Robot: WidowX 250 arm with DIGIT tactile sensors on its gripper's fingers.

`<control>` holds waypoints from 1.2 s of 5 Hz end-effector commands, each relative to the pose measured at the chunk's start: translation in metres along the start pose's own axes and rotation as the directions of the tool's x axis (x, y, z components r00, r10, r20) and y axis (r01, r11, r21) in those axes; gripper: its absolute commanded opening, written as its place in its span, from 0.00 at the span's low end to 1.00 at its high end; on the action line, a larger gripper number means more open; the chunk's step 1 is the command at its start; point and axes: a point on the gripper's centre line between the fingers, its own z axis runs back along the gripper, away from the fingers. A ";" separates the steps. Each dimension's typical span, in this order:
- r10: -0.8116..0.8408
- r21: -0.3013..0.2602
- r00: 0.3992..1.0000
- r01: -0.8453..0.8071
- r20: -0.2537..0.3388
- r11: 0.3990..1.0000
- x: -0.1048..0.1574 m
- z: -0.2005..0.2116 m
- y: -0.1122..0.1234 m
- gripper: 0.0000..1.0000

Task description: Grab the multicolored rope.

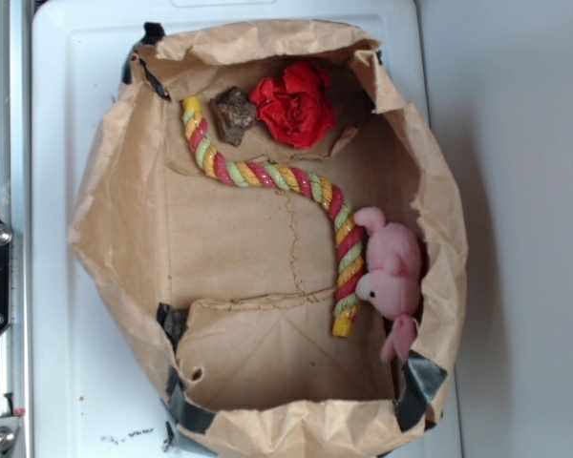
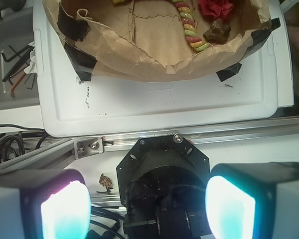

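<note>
— Nearest the wrist lens, two glowing pads (image 2: 65, 211) are seen wide apart, so the gripper (image 2: 144, 209) is judged to be spread and holding nothing. Between them the robot's dark base (image 2: 162, 184) is seen, with an aluminium rail (image 2: 139, 142) just past it.

— And beyond the rail?

— A white tray (image 2: 159, 107) is seen, and on it a brown paper bag (image 2: 154, 55) rolled down and taped at its corners. Within the bag the multicolored rope (image 2: 192, 32) is partly caught in the wrist view.

— How is the rope laid?

— From the exterior view it is seen as an S on the bag's floor: one yellow end near the bag's far left corner, beside a brown lump (image 1: 235, 114) and a red fabric flower (image 1: 294, 103); the other end toward the right wall, touching a pink plush toy (image 1: 393, 272). The rope (image 1: 296, 181) is untouched.

— Which step, then?

— The approach, by judgement — not yet begun over the bag. A reach forward over the rim is called for, then a descent onto the open middle bend, well apart from toy and flower, with the pads set across the cord.
</note>
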 end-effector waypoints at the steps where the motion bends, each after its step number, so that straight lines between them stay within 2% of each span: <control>1: 0.000 0.000 1.000 0.000 0.000 1.000 0.000 0.000 0.000 1.00; 2: 0.009 0.001 1.000 -0.009 0.023 1.000 0.024 -0.007 0.001 1.00; 4: -0.001 0.023 1.000 0.000 0.027 1.000 0.061 -0.026 0.002 1.00; 6: -0.187 0.041 0.981 0.185 0.052 0.982 0.102 -0.047 0.016 1.00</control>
